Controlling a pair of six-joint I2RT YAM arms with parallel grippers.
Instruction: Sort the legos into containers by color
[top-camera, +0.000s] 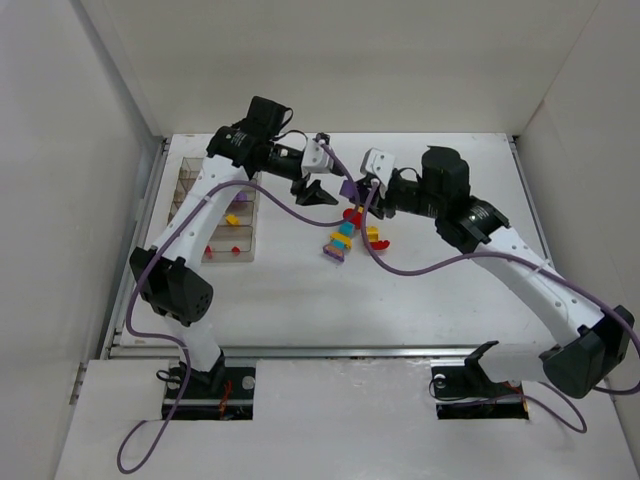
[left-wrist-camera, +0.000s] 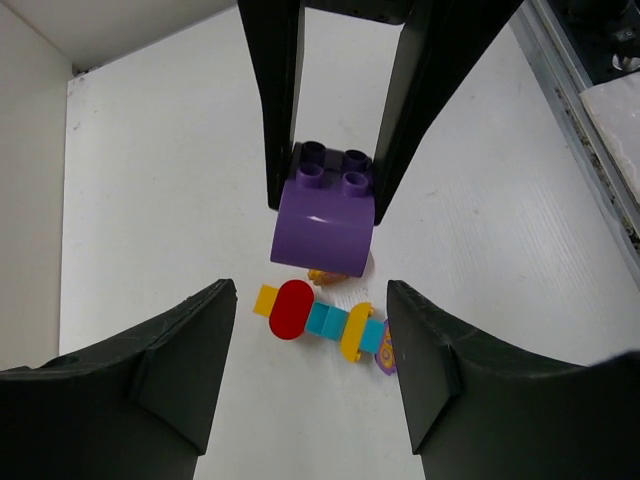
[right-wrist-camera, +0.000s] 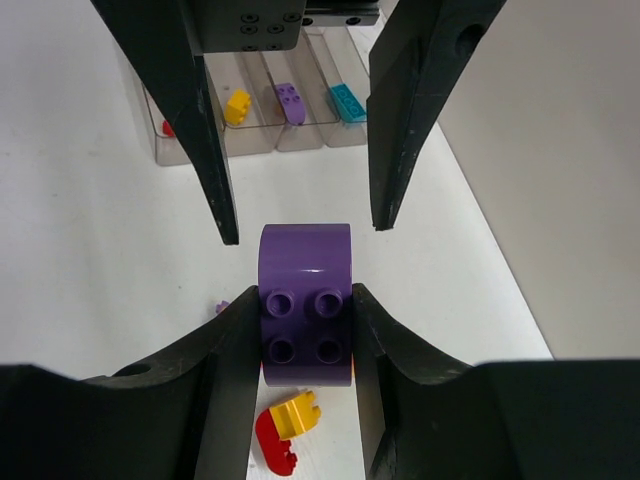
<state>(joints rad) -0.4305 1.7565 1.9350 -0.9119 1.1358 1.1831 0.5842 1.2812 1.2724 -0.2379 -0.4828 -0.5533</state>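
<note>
Slip risk: purple brick (right-wrist-camera: 305, 290) clamped in right jaws; left jaws apart at 9 o'clock; may fall if released early.

Right gripper (top-camera: 353, 191) clamps a purple brick (top-camera: 347, 186) above the white table (top-camera: 420, 300), facing the spread-fingered left gripper (top-camera: 322, 192); loose legos (top-camera: 345, 238) lie clustered beneath, with the divided organizer (top-camera: 245, 232) at far left.

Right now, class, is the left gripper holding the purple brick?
No, the purple brick sits clamped in the right gripper, while the left gripper is open, its fingers not touching the brick.
</note>
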